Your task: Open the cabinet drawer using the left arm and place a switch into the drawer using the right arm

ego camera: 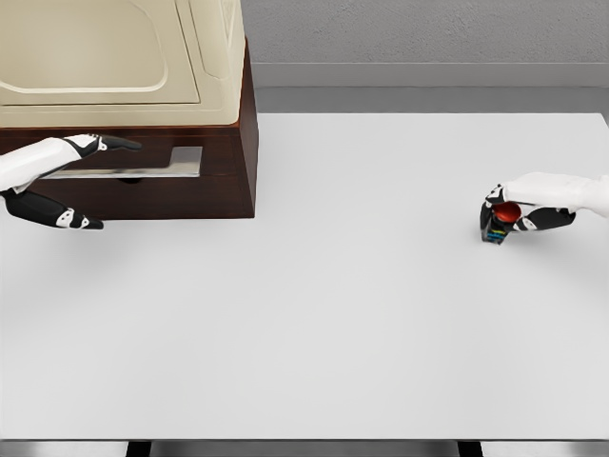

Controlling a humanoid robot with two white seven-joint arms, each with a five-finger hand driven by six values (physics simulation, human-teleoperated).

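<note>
The cabinet [143, 95] stands at the back left of the white table [314, 314], cream on top with a dark brown base. Its drawer [133, 195] fills the brown base, with a silver handle plate [143, 164] on the front. My left hand [90, 181] hovers at the drawer front, fingers spread, upper fingers level with the handle and thumb below; it holds nothing. At the right edge a small black switch [495, 227] with a red button stands on the table. My right hand [519, 209] is curled around the switch.
A grey wall [428, 38] runs behind the table. The table's front edge [304, 440] is near the bottom of the view.
</note>
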